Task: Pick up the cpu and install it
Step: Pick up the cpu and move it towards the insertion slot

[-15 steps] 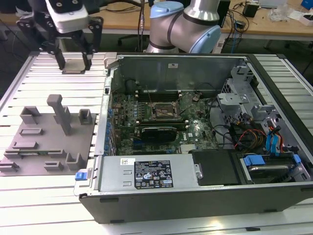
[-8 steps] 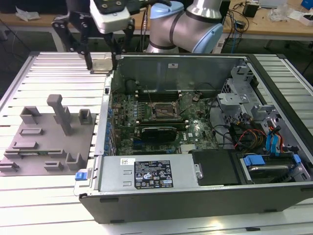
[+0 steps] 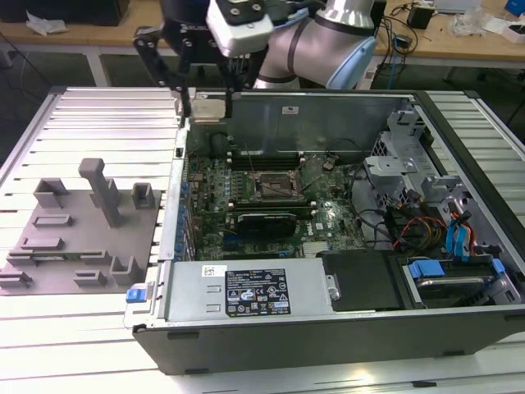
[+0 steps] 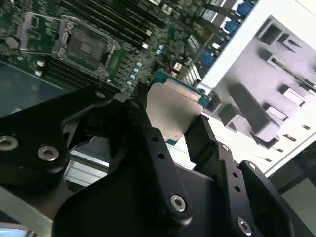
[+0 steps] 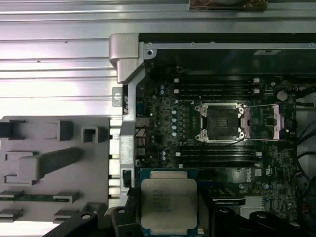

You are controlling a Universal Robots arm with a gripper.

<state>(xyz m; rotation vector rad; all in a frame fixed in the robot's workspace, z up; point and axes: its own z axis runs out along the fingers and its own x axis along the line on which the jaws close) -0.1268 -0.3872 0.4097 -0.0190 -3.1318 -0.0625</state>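
One cpu [image 5: 169,205] — flat square, pale silver lid, green rim — clamped in black gripper [image 4: 172,117] above case [image 3: 271,338] corner.

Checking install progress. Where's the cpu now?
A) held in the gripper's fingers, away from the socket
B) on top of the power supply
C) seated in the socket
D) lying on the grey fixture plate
A: the cpu is held by the gripper, and the cpu socket stands open and empty.
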